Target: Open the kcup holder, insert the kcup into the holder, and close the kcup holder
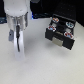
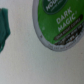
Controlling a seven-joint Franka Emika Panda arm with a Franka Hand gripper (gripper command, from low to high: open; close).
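Pale, bare table point(image 1: 45, 67) fills most of the exterior view. At about two o'clock on it sits the kcup holder point(image 1: 60, 34), a black box whose round slots show pods with reddish and bluish tops, a pale panel on its near face. At about ten o'clock the white arm reaches down, its pincer point(image 1: 18, 44) close over the table; whether the jaws stand wide or narrow, I cannot tell, and the kcup is not visible under it there. In the wrist view the kcup point(image 2: 60, 25) lies on the table, its green lid with printed lettering facing up, a blurred teal shape point(image 2: 5, 27) well apart from it.
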